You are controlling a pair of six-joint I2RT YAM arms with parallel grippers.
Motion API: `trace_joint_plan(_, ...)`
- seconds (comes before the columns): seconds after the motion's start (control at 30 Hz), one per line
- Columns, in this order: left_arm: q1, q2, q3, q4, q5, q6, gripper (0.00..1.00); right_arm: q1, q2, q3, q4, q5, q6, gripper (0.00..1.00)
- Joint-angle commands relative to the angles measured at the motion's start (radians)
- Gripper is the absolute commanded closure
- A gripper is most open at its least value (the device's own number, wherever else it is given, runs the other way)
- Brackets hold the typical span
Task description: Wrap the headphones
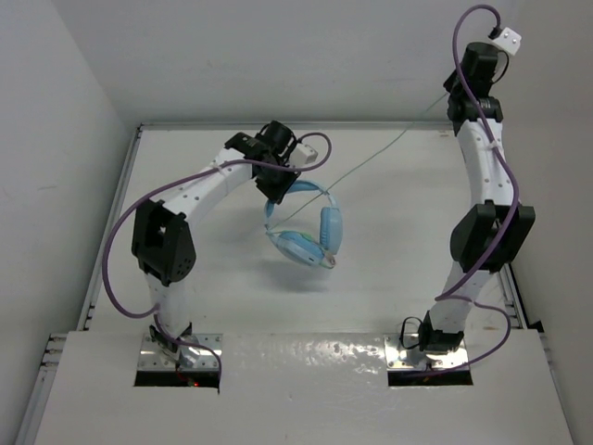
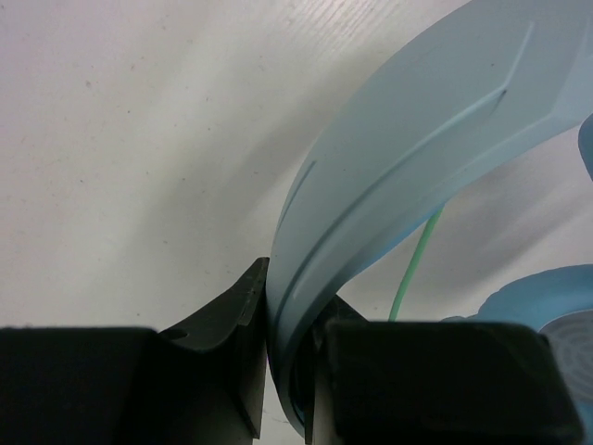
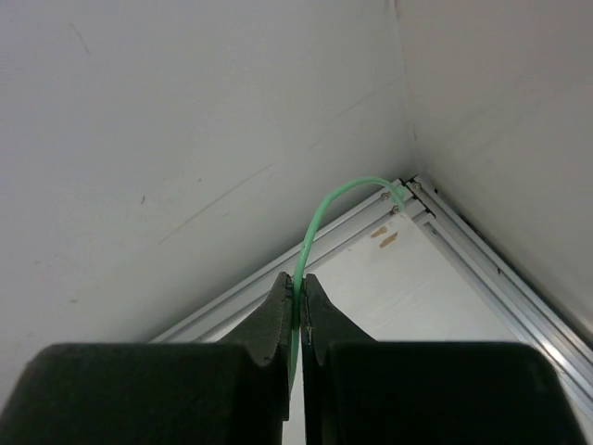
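Note:
The light blue headphones (image 1: pixel 310 232) hang lifted above the table's middle, ear cups lowest. My left gripper (image 1: pixel 277 193) is shut on the headband; in the left wrist view the headband (image 2: pixel 417 139) runs up out of the left gripper (image 2: pixel 292 315), with an ear cup (image 2: pixel 547 301) at the right. The thin pale green cable (image 1: pixel 389 148) stretches taut from the headphones to the far right corner. My right gripper (image 1: pixel 452 100) is raised there. In the right wrist view the right gripper (image 3: pixel 297 283) is shut on the cable (image 3: pixel 320 222), which arcs on toward the corner.
White walls stand close behind and right of the right gripper. The aluminium table rail (image 3: pixel 482 269) meets in a corner just below it. Thick purple robot cables (image 1: pixel 120 232) loop beside both arms.

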Motion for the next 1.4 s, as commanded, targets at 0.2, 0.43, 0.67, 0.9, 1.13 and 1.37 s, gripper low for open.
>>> trace_joint_plan(0.2, 0.000, -0.087, 0.029, -0.045, 0.038, 0.019, 1.00, -0.014, -0.056, 0.006, 0.063, 0.059, -0.067, 1.00)
trace_joint_plan(0.43, 0.000, -0.084, -0.068, -0.019, -0.063, 0.032, 1.00, -0.014, -0.059, 0.034, 0.067, 0.060, -0.070, 1.00)
trace_joint_plan(0.67, 0.003, -0.047, -0.111, 0.044, -0.148, -0.051, 1.00, 0.108, -0.169, -0.101, 0.215, 0.005, -0.235, 1.00)
trace_joint_plan(0.9, 0.093, 0.094, 0.042, 0.021, -0.033, -0.209, 1.00, 0.418, -0.327, -0.363, 0.476, -0.239, -0.206, 1.00)
trace_joint_plan(1.13, 0.239, 0.244, 0.285, -0.017, 0.010, -0.257, 1.00, 0.636, -0.354, -0.419, 0.636, -0.475, -0.116, 1.00)
trace_joint_plan(1.37, 0.245, 0.297, 0.351, -0.028, -0.018, -0.212, 1.00, 0.752, -0.300, -0.275, 0.650, -0.584, -0.101, 1.00)
